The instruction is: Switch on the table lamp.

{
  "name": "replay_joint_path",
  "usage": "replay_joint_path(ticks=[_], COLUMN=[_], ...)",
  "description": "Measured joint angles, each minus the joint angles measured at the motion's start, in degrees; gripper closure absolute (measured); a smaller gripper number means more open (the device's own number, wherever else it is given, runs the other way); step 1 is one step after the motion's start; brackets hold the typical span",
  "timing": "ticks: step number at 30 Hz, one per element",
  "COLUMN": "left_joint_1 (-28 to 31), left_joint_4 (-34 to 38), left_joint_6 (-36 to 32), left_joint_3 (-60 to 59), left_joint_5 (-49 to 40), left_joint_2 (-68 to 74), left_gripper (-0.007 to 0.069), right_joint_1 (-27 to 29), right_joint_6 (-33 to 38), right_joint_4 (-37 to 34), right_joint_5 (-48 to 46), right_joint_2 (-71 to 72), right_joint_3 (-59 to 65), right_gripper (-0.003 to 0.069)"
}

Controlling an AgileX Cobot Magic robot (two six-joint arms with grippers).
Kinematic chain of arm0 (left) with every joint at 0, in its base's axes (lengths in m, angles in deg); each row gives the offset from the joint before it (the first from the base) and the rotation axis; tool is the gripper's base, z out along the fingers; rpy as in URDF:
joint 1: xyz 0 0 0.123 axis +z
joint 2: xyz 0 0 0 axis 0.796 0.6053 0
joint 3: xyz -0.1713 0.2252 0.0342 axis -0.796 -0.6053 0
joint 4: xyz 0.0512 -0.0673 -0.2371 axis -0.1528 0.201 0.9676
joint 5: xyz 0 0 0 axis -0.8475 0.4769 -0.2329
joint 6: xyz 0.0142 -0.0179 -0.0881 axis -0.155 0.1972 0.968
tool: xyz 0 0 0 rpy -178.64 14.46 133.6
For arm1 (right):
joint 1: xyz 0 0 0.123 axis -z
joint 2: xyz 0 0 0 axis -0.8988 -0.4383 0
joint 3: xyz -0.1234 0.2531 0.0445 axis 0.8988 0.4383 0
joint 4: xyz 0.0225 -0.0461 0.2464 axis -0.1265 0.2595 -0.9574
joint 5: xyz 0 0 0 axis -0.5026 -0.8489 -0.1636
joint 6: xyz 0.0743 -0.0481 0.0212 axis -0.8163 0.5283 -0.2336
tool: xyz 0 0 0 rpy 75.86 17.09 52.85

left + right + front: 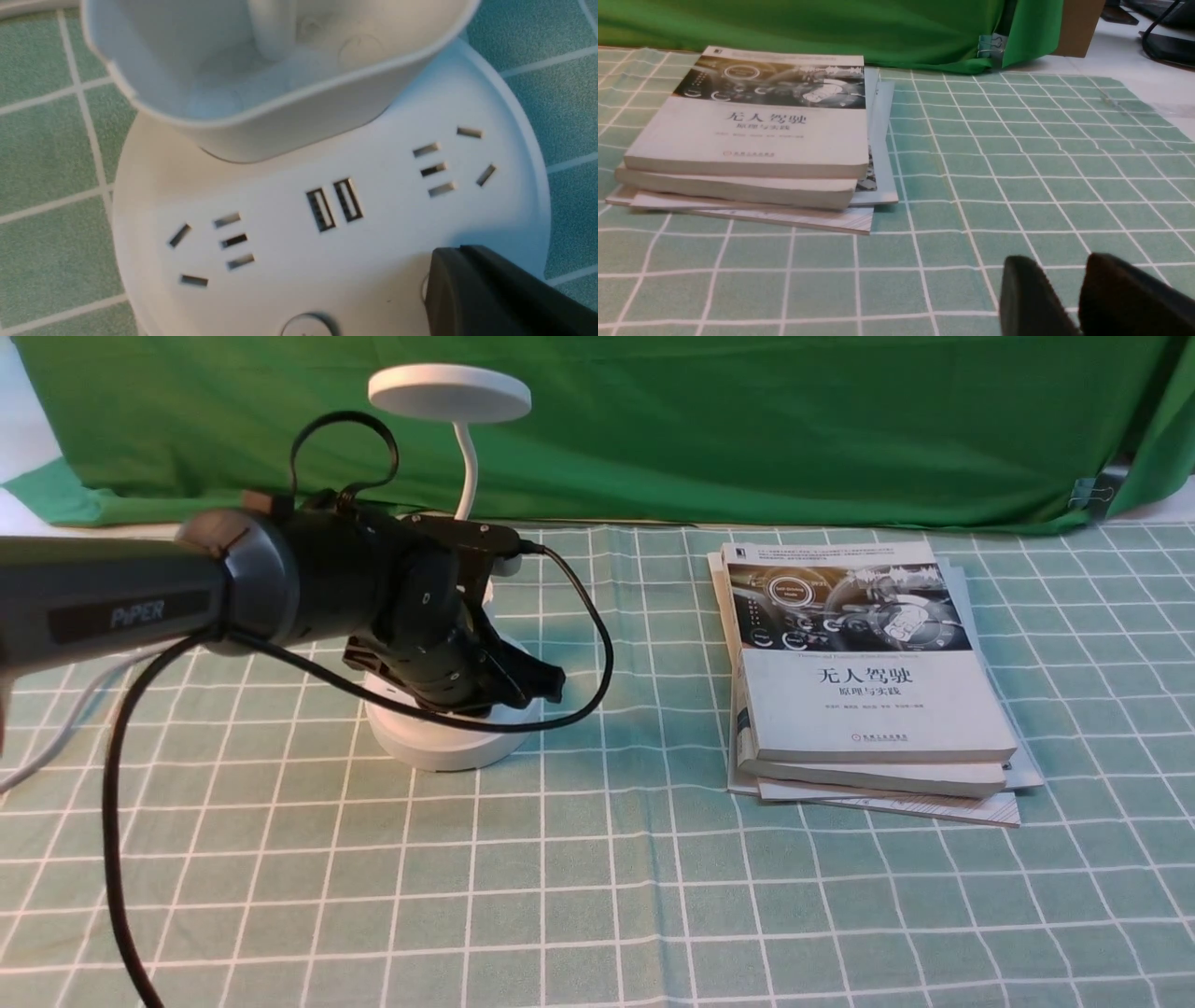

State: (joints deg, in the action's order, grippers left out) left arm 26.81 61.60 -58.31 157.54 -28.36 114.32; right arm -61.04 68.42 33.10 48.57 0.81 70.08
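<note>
Lamp position: the table lamp [450, 394] is seen on the robot's left half of the table [597, 896], near the green curtain [653, 429]; base is set flat, gooseneck [467, 471] is raised, disc head is held above.
Lamp head: underside is seen shaded grey (lit or unlit cannot be told).
Left arm: extended over the base [448, 747], which is partly covered by it.
Left tool: tips [460, 252] are brought together, nothing seen gripped; placed over the base by a round button [425, 284], which is mostly hidden (contact or pressing cannot be told).
Second button [307, 326]: partly cut off by the view edge, beside the tool.
Base top: two USB ports [334, 204] are set between two groups of socket slots; the cup-shaped holder [289, 107] is mounted next to them.
Right tool: fingers [1029, 284] are held apart, gap seen between; table is seen behind.
Books [878, 700]: stacked flat on the table, well apart from the lamp (white cover with a dashboard photo on top).
Cloth: table is covered in green with white grid lines.
Curtain clip [1092, 493]: fastened near the lower edge.
</note>
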Motion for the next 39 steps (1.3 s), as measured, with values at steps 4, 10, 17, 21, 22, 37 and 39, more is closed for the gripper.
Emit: replay_joint_path(ticks=[4,10,17,21,22,37,39], left_joint_1=[0.0,-0.1,-0.1,-0.1,-0.1,-0.1,-0.1], left_joint_4=[0.4,5.7,22.3,31.5,32.6,39.0,36.6], left_joint_6=[0.0,-3.0,-15.1,-21.8,-22.8,-39.5,-39.6], left_joint_3=[-0.1,-1.1,-11.8,-20.6,-22.0,-56.1,-59.5], left_joint_5=[-0.8,-9.8,-15.9,-13.4,-12.5,26.5,26.7], left_joint_2=[-1.2,-10.0,-23.9,-36.5,-38.9,-88.9,-91.6], left_gripper=[0.0624,0.0624,0.0624,0.0624,0.0624,0.0624,0.0624], right_joint_1=[0.0,0.0,0.0,0.0,0.0,0.0,0.0], right_joint_6=[0.0,0.0,0.0,0.0,0.0,0.0,0.0], right_joint_4=[0.0,0.0,0.0,0.0,0.0,0.0,0.0], right_joint_5=[0.0,0.0,0.0,0.0,0.0,0.0,0.0], right_joint_2=[0.0,0.0,0.0,0.0,0.0,0.0,0.0], right_joint_3=[0.0,0.0,0.0,0.0,0.0,0.0,0.0], right_gripper=[0.0418,0.0418,0.0418,0.0418,0.0418,0.0418,0.0418])
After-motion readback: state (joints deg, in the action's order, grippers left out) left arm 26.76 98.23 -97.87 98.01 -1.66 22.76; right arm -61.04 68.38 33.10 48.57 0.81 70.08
